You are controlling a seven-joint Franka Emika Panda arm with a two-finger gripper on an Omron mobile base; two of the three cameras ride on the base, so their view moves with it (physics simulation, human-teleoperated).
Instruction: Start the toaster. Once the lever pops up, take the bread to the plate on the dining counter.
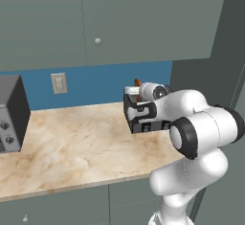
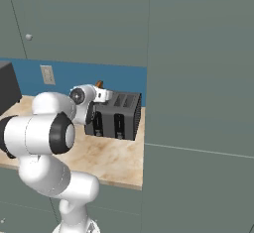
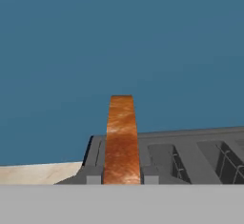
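Bread (image 3: 121, 139): thin orange-brown slice, seen edge-on, stood upright between the two finger tips at the bottom of the hand view, its lower part level with the toaster's top; whether it had cleared the slot could not be told.
Bread, base views: only a small orange tip showed above the hand, over the toaster's near end (image 1: 138, 82).
End effector (image 3: 121, 180): clenched on the bread, one finger tip at each flat face, the crust edge facing the camera.
Toaster (image 2: 118, 114): small dark ribbed box at the right end of the table (image 1: 72, 147), against the blue wall (image 3: 119, 37); two lever slots faced forward, empty wire-lined slots lay open beside the slice.
Arm: folded close over the toaster, wrist level with its top.
Oven (image 1: 9, 114): larger grey box with round knobs, well apart at the table's far left.
Step in hand (judged): lifting the slice out of the toaster for carrying to the plate.
Doing it well (judged): raise straight up along the slot until the lower edge is clear, before any sideways travel; keep the slice vertical so it does not scrape the slot wall or twist between the finger tips.
Risk (judged): the hold looked low and narrow on a thin slice, so a fast swing could pivot it.
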